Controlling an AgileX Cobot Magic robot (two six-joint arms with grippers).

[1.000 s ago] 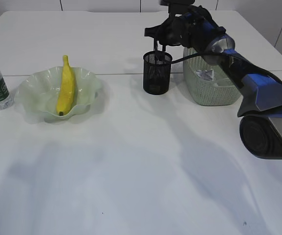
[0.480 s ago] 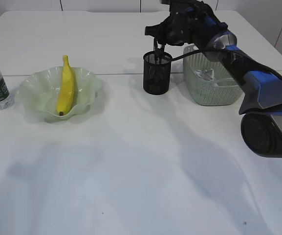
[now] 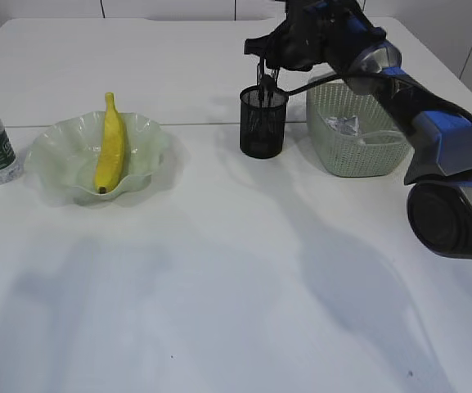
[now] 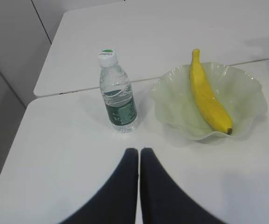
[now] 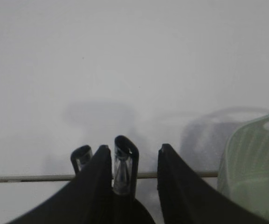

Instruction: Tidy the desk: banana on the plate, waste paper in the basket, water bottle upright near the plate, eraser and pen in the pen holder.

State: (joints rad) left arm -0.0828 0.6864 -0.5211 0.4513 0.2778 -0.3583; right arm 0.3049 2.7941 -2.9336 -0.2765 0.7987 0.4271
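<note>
White desk [image 3: 219, 286], seamed across the far part, with pale wall panels behind. Carried a water bottle [image 4: 118, 95] upright just beside the plate [image 4: 251, 93], not touching it. Bore a dark green label with white lettering too small to read, and a small green mark on the white cap, also unreadable. Held the banana [image 4: 209, 100] lengthwise in the plate, dark tip toward the near rim.

Farther right, stood a black mesh pen holder [image 3: 262, 123], apart from the green basket [image 3: 358, 151] with the waste paper [image 3: 346, 124] inside.

Left fingers [image 4: 125, 186] pressed together, high over bare desk near the bottle, touching nothing. Right fingers [image 5: 171, 186] set apart above the pen holder, with a pen top [image 5: 125, 163] between them, against one finger and clear of the other, so not clamped. Showed a second pen top [image 5: 81, 156] just outside them.

Left wide bare desk across the whole near half. Left bottle close to the desk's left edge, basket near the right edge.
</note>
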